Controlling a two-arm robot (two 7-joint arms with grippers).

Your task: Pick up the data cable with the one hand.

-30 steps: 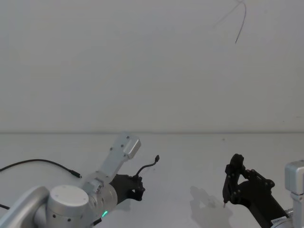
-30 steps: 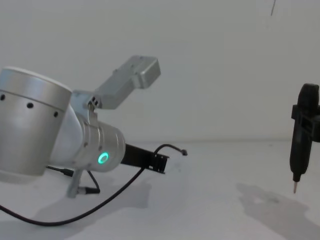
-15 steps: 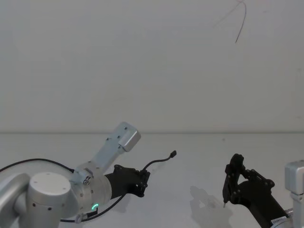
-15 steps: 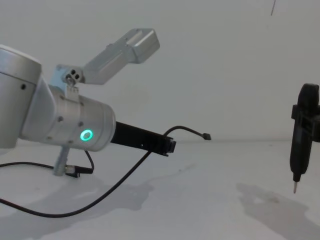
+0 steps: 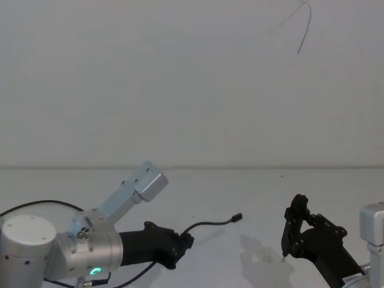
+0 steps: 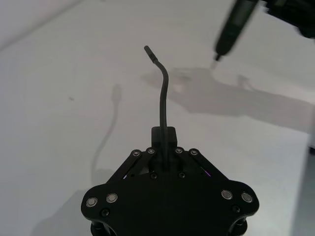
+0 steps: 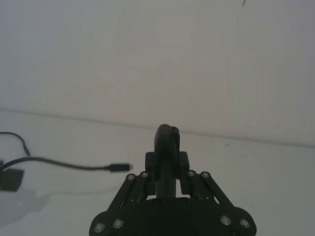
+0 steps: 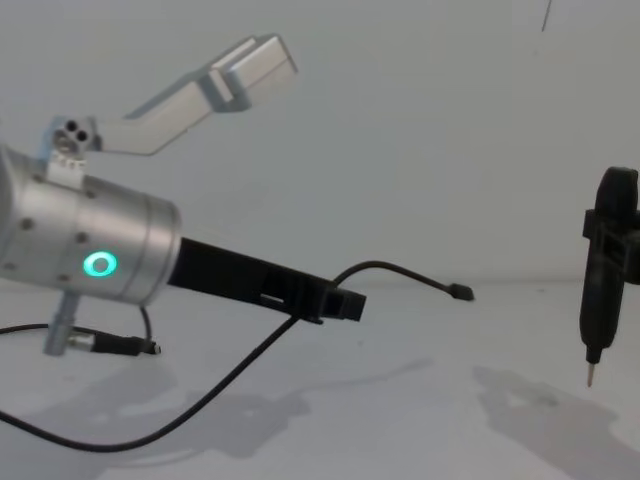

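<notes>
The left gripper (image 8: 342, 303) is clamped closed on the data cable (image 8: 400, 268), which is held above the table. The short plug end is carried straight ahead of the jaws, along their axis, and the long remainder is trailed back beneath them. The right gripper (image 8: 592, 372) is parked well apart.

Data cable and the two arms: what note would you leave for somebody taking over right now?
Left gripper: shut on the data cable near its plug end, lifted off the table; the rest trails down to the robot's left.
Right gripper: shut, parked above the table on the right.
Done: cable grasped and raised.
Left: hold it steady.
</notes>
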